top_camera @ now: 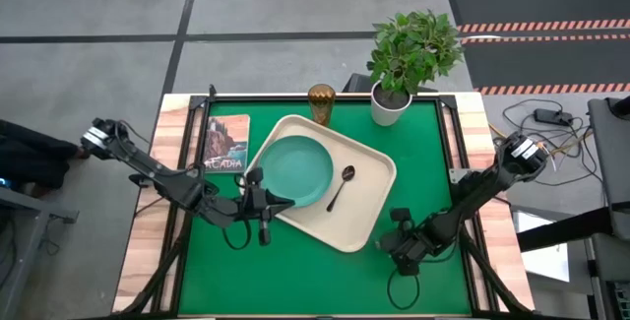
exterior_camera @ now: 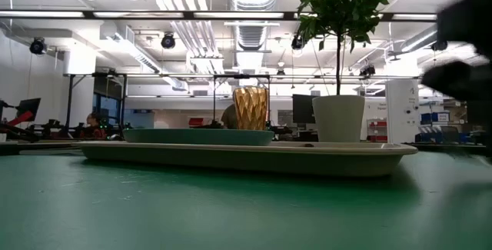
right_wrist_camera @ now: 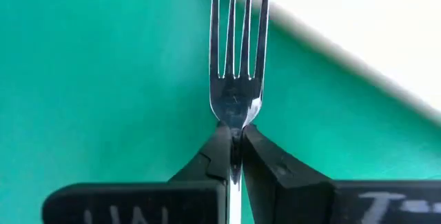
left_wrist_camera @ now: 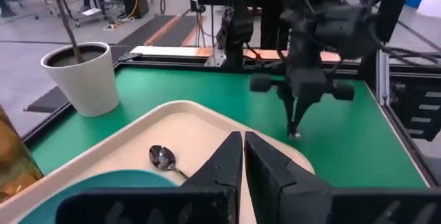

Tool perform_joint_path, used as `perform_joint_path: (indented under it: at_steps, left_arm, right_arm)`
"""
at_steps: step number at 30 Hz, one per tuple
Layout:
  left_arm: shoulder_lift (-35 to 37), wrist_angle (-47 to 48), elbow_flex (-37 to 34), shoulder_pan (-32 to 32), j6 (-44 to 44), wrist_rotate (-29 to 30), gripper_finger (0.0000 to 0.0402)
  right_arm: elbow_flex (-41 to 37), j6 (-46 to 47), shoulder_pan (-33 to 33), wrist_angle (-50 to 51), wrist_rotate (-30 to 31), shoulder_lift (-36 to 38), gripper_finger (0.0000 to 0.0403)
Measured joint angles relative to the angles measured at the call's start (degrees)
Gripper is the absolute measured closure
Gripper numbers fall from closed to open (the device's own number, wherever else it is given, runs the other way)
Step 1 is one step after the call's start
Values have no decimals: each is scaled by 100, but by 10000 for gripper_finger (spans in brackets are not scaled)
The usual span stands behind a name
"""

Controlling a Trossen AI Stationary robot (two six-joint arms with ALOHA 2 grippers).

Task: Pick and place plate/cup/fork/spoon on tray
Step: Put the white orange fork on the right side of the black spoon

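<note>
The cream tray [top_camera: 366, 212] lies slantwise mid-table and carries the teal plate [top_camera: 298, 169] and the dark spoon [top_camera: 341, 188]. The amber cup [top_camera: 321, 102] stands on the table at the far edge, beyond the tray. My right gripper [right_wrist_camera: 234, 141] is shut on the fork [right_wrist_camera: 238, 58] just off the tray's near right corner [top_camera: 402, 233]. The fork's handle is partly hidden. My left gripper [left_wrist_camera: 242, 156] is shut and empty over the tray's near left edge [top_camera: 268, 205]. My right gripper pinches the fork's neck [right_wrist_camera: 236, 122], just behind the tines, between its two fingertips. The fingers point down at the table and lie along the fork. The tines stick out past the fingertips toward the green table top; whether they touch it I cannot tell.
A white plant pot [top_camera: 391, 104] stands at the far edge, right of the cup. A picture-covered book [top_camera: 226, 144] lies left of the tray. Bare green table top lies near the front edge [top_camera: 315, 281] and right of the tray.
</note>
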State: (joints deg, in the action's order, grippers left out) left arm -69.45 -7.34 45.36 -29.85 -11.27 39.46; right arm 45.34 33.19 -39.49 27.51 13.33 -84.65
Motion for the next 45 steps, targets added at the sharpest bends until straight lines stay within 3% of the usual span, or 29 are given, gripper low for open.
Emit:
perform_joint_path:
  at_steps: [5, 8, 12, 16, 22, 30, 33, 37, 42, 45]
  left_arm:
    - [-252, -133, 0, 2, -28, -7, 401]
    - [-447, -356, 0, 2, -29, -8, 401]
    - [-850, -1288, 0, 20, 120, -9, 401]
    - [-1333, -2302, 0, 26, 710, -11, 402]
    - [-1886, -3168, 82, 26, 1168, -33, 363]
    - [-2346, -3913, 142, 169, 1176, -28, 220]
    - [-2551, -4264, 138, 270, 1340, -28, 183]
    - [-2780, -4563, 175, 419, 1329, -90, 170]
    - [-3111, -5315, 190, 568, 1364, -976, 177]
    - [-3275, -5646, 269, 645, 1343, -1031, 187]
  right_arm:
    - [-14, -130, -1, -255, 993, 462, 389]
    - [-37, -234, 4, -577, 1908, 658, 389]
    - [-70, -908, 39, -1640, 2930, 764, 390]
    - [-70, -1898, 190, -3348, 3470, 769, 390]
    - [-68, -3322, 398, -5608, 3424, 570, 390]
    - [-68, -3740, 695, -6898, 3117, 274, 390]
    - [-66, -3838, 824, -7142, 3007, 174, 390]
    - [-66, -3866, 982, -7490, 2707, 90, 390]
    - [-61, -3987, 1122, -7654, 2667, 21, 390]
    - [-61, -3987, 1190, -7729, 2640, 10, 390]
